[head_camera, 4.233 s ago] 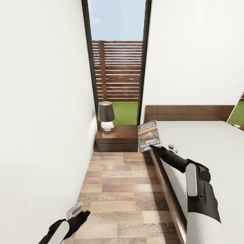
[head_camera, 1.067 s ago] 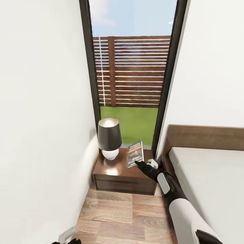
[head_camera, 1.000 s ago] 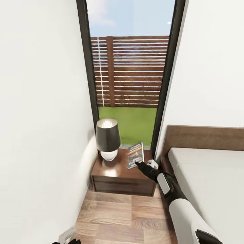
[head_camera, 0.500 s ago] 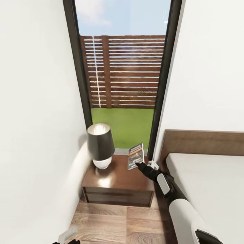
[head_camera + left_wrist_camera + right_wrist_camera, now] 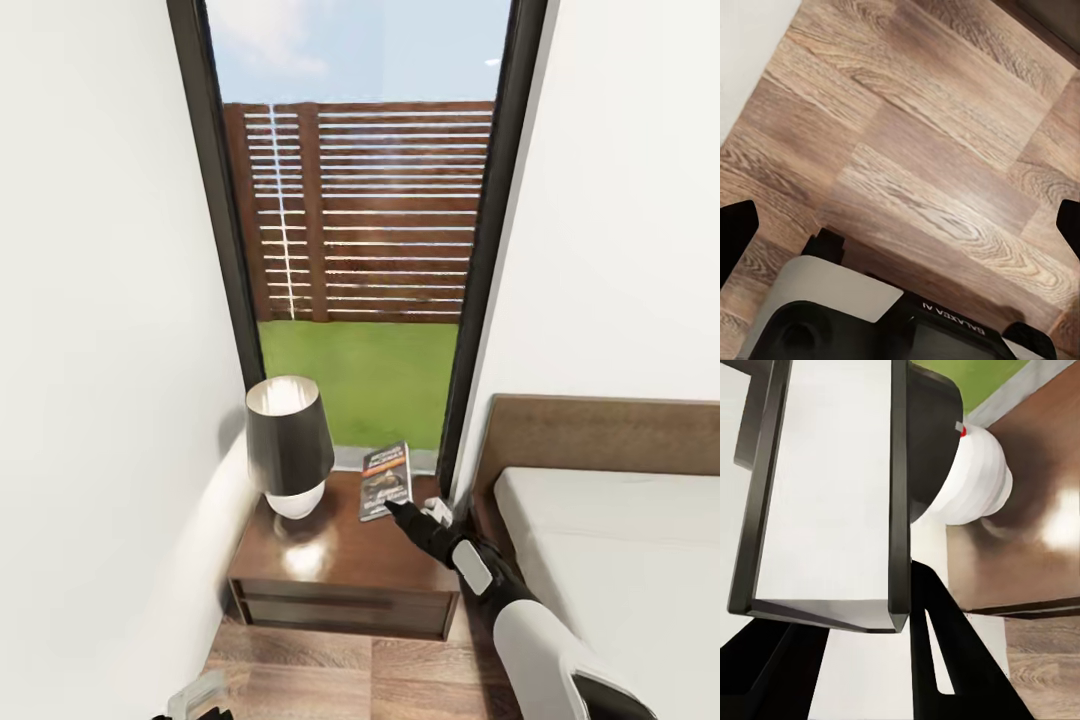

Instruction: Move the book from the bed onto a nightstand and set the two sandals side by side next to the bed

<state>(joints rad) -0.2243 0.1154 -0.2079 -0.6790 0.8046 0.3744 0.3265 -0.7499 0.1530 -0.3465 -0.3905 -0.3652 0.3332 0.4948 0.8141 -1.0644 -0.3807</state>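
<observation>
While the left gripper (image 5: 200, 700) sits low over the wood floor (image 5: 922, 150), its 2 fingers spread wide, the right arm reaches forward and left from beside the bed (image 5: 620, 560). Right gripper (image 5: 395, 507) clamps the book's (image 5: 385, 481) lower edge, holding it upright and tilted over the nightstand (image 5: 345, 565), right of the lamp (image 5: 288, 445). Can't tell if book touches the top. Window (image 5: 360, 230) behind.

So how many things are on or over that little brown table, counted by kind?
Lamps, white round base with dark grey shade: 1
Paperback books, dark cover with orange band, held upright in the right gripper: 1
Total: 2
</observation>
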